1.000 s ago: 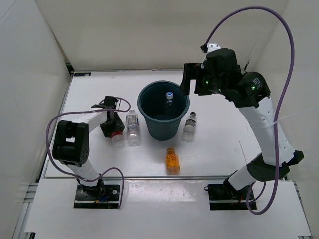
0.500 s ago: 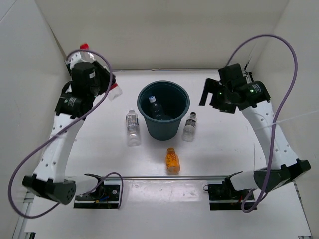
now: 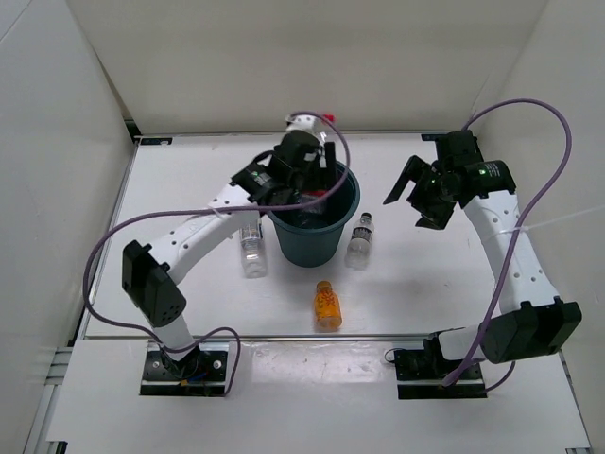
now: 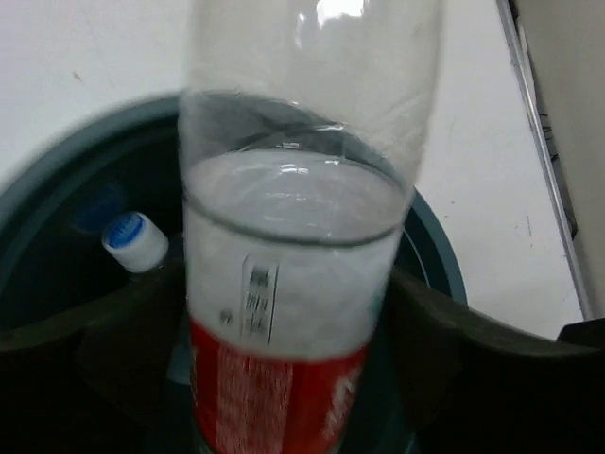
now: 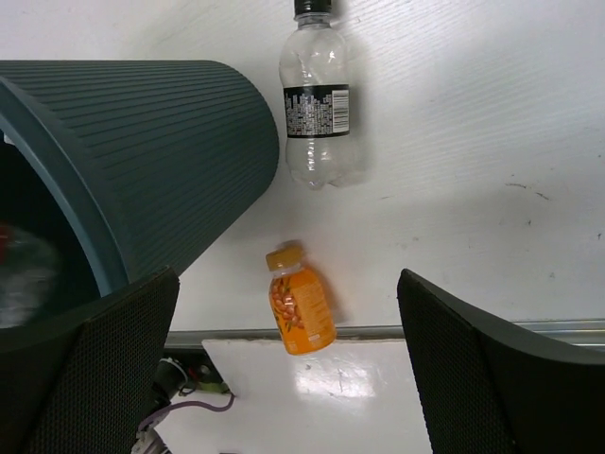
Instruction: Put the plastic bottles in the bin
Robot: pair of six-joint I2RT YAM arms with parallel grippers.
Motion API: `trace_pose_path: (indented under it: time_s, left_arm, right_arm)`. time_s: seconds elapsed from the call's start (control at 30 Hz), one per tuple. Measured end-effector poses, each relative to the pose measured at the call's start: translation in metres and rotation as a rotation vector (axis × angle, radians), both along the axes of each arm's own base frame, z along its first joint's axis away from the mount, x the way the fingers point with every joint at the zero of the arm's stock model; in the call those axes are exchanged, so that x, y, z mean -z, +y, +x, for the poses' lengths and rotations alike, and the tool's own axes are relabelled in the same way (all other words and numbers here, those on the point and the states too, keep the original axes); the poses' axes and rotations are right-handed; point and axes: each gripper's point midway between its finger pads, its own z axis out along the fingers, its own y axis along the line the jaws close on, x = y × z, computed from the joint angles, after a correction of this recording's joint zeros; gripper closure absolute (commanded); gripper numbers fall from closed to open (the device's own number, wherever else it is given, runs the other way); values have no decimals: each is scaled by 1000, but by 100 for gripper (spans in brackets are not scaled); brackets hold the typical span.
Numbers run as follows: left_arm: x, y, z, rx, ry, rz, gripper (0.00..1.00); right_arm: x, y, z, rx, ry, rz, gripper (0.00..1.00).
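Left wrist view: left gripper [image 4: 284, 364] letting go of red-label bottle [image 4: 298, 255], hanging over bin [image 3: 308, 244]. Right gripper [image 3: 413, 197] jaws apart, empty. Next, likely: bottle falls into bin.

Red-labelled bottle [image 4: 301, 284] is running off the top and bottom edges, masking most of the bin [image 4: 437, 248].

The teal bin [image 3: 314, 248] is standing mid-table, with a blue-capped bottle [image 4: 135, 242] lying inside. A red-labelled bottle [image 4: 293, 312] is hanging over its mouth. A clear bottle [image 3: 250, 244] is lying just left of the bin, a black-labelled bottle [image 3: 359, 239] just right, and an orange bottle [image 3: 326, 305] nearer.
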Motion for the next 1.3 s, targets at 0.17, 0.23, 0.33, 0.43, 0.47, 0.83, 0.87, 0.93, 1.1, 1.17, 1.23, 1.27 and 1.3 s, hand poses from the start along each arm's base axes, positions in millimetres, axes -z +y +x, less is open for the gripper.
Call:
trace_pose_path:
  time_s: [0.17,0.23,0.33,0.43,0.47,0.83,0.87,0.93,1.1,1.17,1.23,1.27,1.3]
  left_arm:
    - [0,-13,-22,4,-45,84,0]
    - [-26,-3,-27,-26,-100,68,0]
    - [-78,26,-35,-90,-203,11,0]
    - [-131,71,-56,-177,-309,-73,0]
    - [-141,87,-66,-203,-334,-97,0]
    - [-66,201,-137,-439,-209,-107,0]
    - [-56,204,-140,-454,-182,-93,0]
    - [-35,211,-145,-475,-128,-48,0]
    - [1,226,-160,-521,-40,15,0]
    - [9,233,-163,-548,-25,22,0]
    - [17,237,-166,-576,-14,21,0]
    - [21,239,-166,-593,-13,19,0]
    - [25,241,-166,-607,-11,20,0]
  right_arm:
    - [21,-7,0,43,51,14,0]
    - [37,-11,-4,64,97,17,0]
    - [65,-12,-10,85,174,42,0]
    - [94,-5,-12,74,243,89,0]
    - [104,-1,-11,64,265,103,0]
    - [192,36,28,-39,388,112,0]
    - [198,39,31,-48,401,113,0]
    - [211,45,38,-67,414,102,6]
    - [220,54,51,-110,406,85,48]
    - [220,52,51,-110,404,69,54]
    - [219,48,49,-109,406,48,63]
    - [216,44,46,-102,407,34,66]
    - [212,40,43,-95,404,23,71]
